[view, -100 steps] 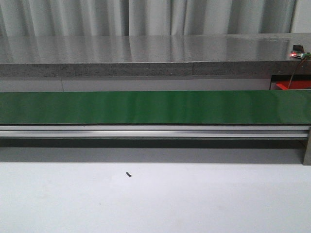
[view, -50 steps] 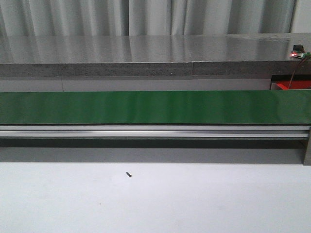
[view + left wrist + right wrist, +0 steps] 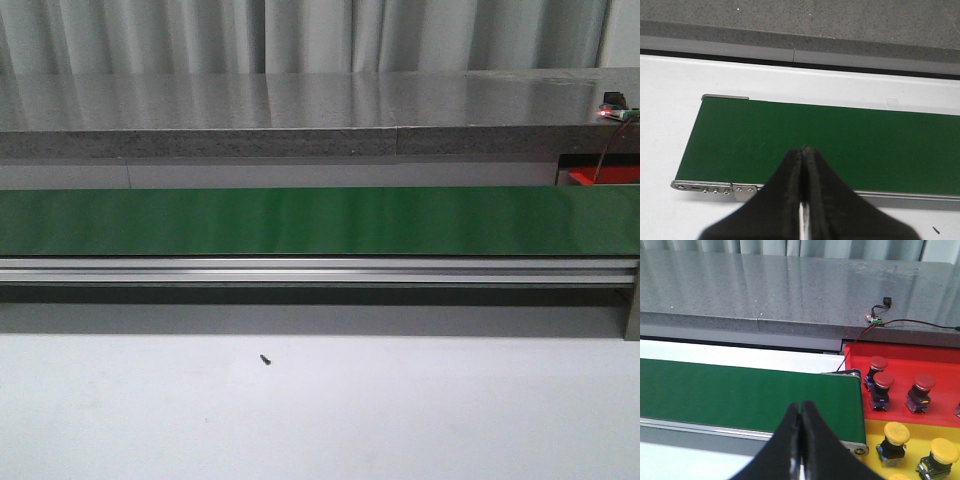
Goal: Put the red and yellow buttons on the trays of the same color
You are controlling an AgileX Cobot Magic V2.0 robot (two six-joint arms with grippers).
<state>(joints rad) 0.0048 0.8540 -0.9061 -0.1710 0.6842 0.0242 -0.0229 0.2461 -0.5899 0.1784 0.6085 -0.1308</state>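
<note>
In the right wrist view, four red buttons (image 3: 883, 382) stand on the red tray (image 3: 940, 357), and yellow buttons (image 3: 895, 433) stand on the yellow tray (image 3: 875, 432) beside it. Both trays lie past the end of the green conveyor belt (image 3: 740, 392). My right gripper (image 3: 801, 405) is shut with nothing in it, above the belt's near edge. My left gripper (image 3: 804, 150) is shut and empty, over the other end of the belt (image 3: 840, 145). No button lies on the belt (image 3: 320, 220) in the front view, where only a corner of the red tray (image 3: 600, 178) shows.
A grey stone counter (image 3: 300, 110) runs behind the belt. A small circuit board with a lit red light and wires (image 3: 875, 319) sits on its edge near the red tray. A small dark screw (image 3: 265, 359) lies on the white table in front of the belt.
</note>
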